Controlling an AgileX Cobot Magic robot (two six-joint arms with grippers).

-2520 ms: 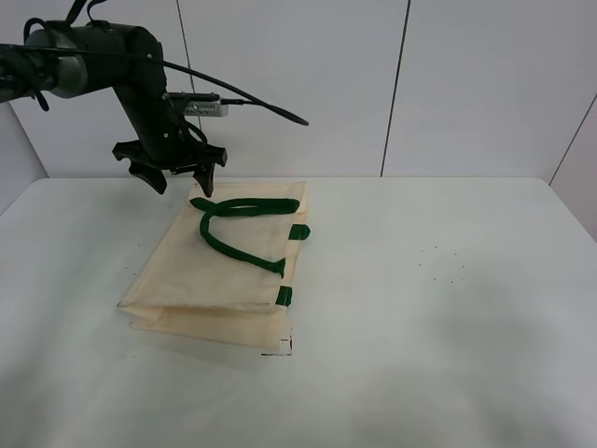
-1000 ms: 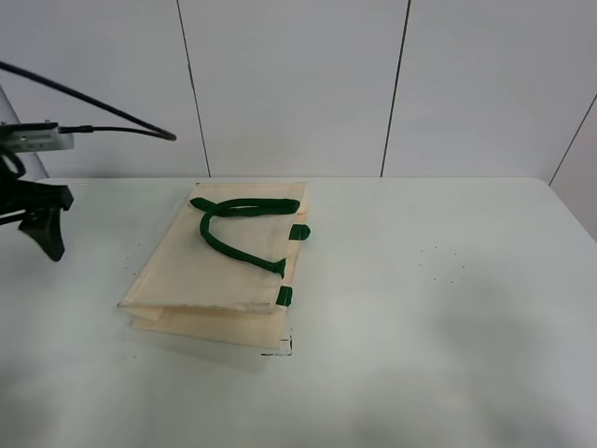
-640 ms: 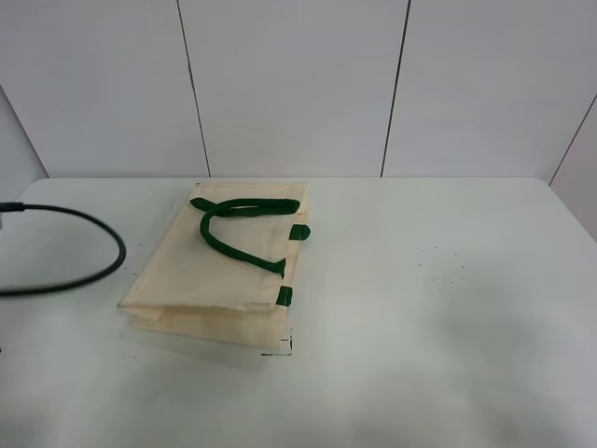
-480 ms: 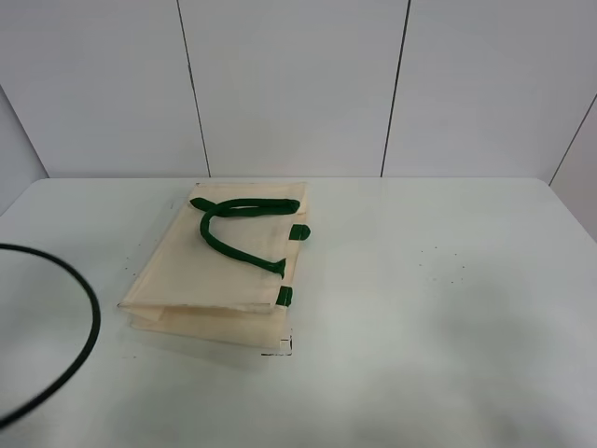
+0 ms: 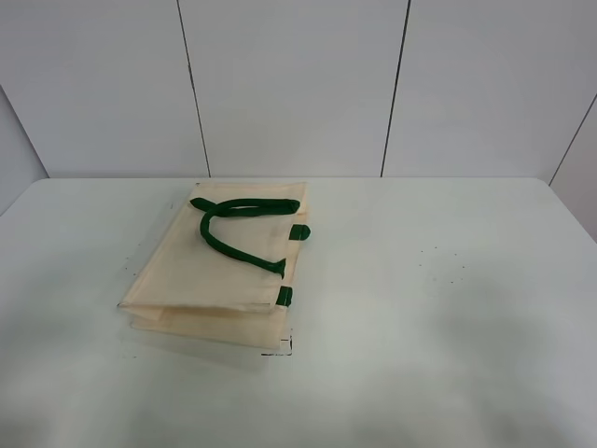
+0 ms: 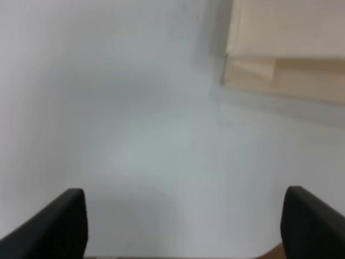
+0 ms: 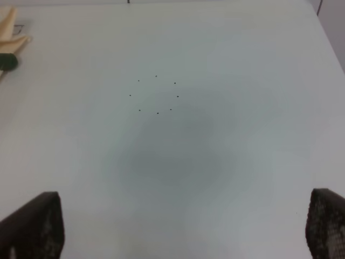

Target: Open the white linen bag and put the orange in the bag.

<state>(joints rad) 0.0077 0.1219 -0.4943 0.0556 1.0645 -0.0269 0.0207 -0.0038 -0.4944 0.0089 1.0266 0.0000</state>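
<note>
The white linen bag [image 5: 219, 271] lies flat and folded on the white table, left of centre, its dark green handles [image 5: 233, 229] lying on top. A corner of it shows in the left wrist view [image 6: 280, 48] and a green-tabbed edge shows in the right wrist view [image 7: 9, 43]. The orange is not in any view. Neither arm shows in the exterior high view. My left gripper [image 6: 186, 229] is open over bare table near the bag's corner. My right gripper [image 7: 180, 229] is open over bare table, well away from the bag.
A ring of small dark dots [image 5: 440, 263] marks the table right of the bag, and it also shows in the right wrist view [image 7: 156, 95]. A small black corner mark [image 5: 287, 346] sits at the bag's front corner. Grey wall panels stand behind the table.
The left arm, which hovered over the bag's far end, has swung away to the left and left the exterior view, its cable following. The bag has not moved.
</note>
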